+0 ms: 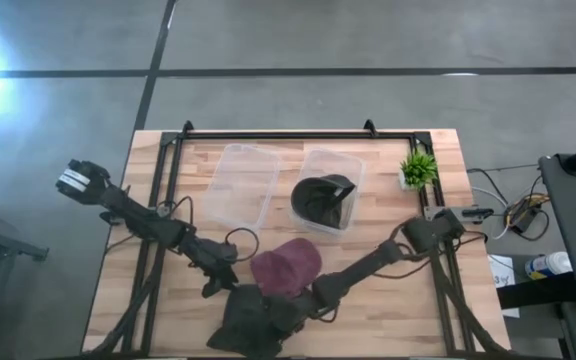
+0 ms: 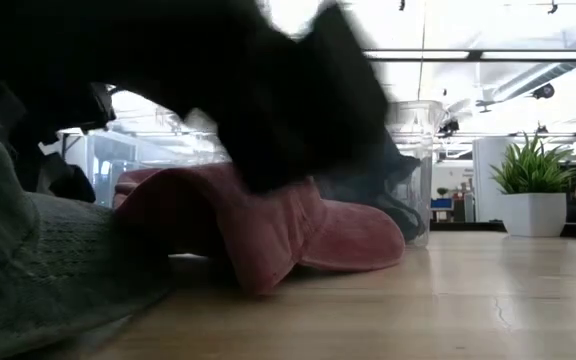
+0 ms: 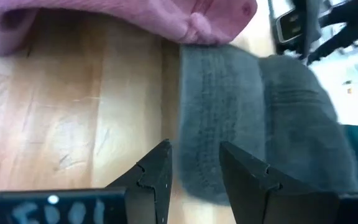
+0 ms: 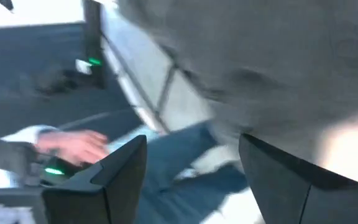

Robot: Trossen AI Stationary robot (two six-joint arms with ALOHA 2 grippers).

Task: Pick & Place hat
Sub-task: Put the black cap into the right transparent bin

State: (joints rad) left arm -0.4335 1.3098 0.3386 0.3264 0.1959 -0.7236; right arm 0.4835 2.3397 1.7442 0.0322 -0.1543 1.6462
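A dark grey hat (image 1: 253, 322) lies flat at the table's near edge, and its crown is wide in the low view (image 2: 38, 270). A pink hat (image 1: 286, 267) rests on the wood just behind it, touching it (image 3: 194, 28). My left gripper (image 1: 218, 283) is open at the grey hat's left edge (image 3: 204, 124); one finger (image 3: 157, 174) is over bare wood and the other (image 3: 244, 177) over the hat. My right gripper (image 1: 303, 305) is open at the grey hat's right side (image 4: 278, 56). A black hat (image 1: 323, 198) sits in a clear bin. My left gripper has its fingers astride the grey hat's rim (image 3: 197, 180), coming at a downward slant from the table's left; I cannot tell whether they touch it. My right gripper is close against the grey hat, and I cannot tell whether it touches it.
Two clear bins (image 1: 240, 183) (image 1: 343, 170) stand at the far middle of the table. A small potted plant (image 1: 418, 168) is at the far right. Bare wood shows on the table's right half (image 2: 488, 290). A person's hand (image 4: 73, 146) shows beyond the near edge.
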